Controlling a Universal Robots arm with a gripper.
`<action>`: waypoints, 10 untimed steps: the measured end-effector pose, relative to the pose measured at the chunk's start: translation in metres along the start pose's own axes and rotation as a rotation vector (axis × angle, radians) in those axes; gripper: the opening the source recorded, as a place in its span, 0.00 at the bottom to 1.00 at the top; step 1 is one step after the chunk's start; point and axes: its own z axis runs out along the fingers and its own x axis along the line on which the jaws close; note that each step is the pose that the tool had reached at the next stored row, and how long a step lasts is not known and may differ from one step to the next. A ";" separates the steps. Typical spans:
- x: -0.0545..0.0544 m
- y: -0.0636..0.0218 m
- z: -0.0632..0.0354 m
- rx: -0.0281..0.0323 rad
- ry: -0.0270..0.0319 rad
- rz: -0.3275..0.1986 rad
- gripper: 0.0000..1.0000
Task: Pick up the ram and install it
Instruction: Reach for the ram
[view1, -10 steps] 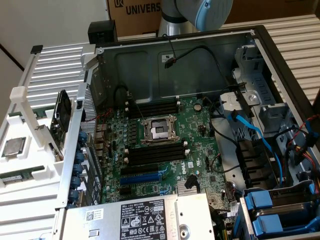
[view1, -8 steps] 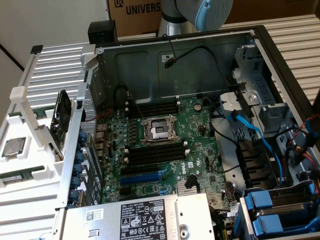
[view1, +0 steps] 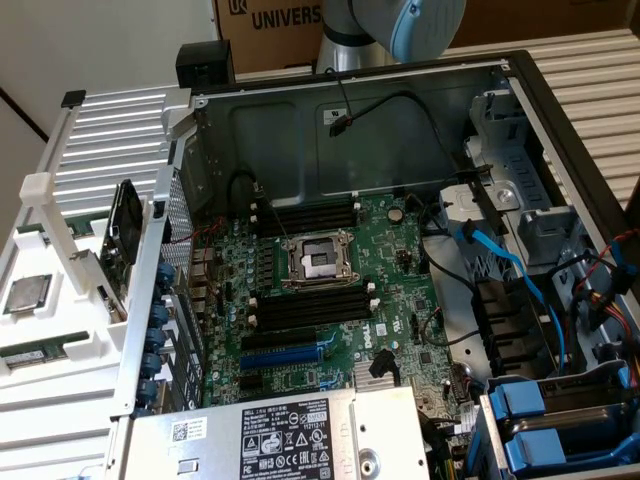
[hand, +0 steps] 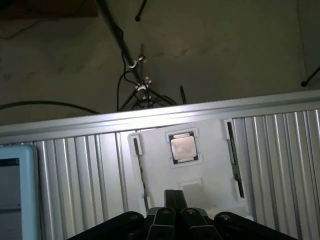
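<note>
At the exterior view's left edge stands a white holder (view1: 60, 330) on ribbed metal. The ram (view1: 35, 355) lies in one of its slots, just beside a square processor chip (view1: 28, 295) and close to the computer. To the right of the holder is the open computer case (view1: 420, 130), its green motherboard (view1: 400, 300) facing up. A metal processor socket (view1: 318, 260) sits between 2 banks of long black memory slots (view1: 310, 308). Further right come blue cables and blue drive brackets (view1: 520, 400). The arm (view1: 400, 25) hangs over the case's far wall.

In the wrist view the holder (hand: 210, 145) is seen from above: 1 narrow stick (hand: 139, 165) on edge, then the processor chip (hand: 182, 148), then the ram (hand: 233, 160) on edge. The gripper (hand: 175, 196) hangs over the holder's near edge — its black fingers (hand: 170, 197) pressed together, gripping nothing, and clear of the ram.
</note>
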 end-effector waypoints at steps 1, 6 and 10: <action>0.000 0.0000 0.0000 0.0001 0.0000 0.000 0.11; 0.000 -0.0001 0.0001 0.0000 0.0003 -0.007 0.11; 0.000 -0.0004 0.0014 0.0001 0.0023 -0.058 0.11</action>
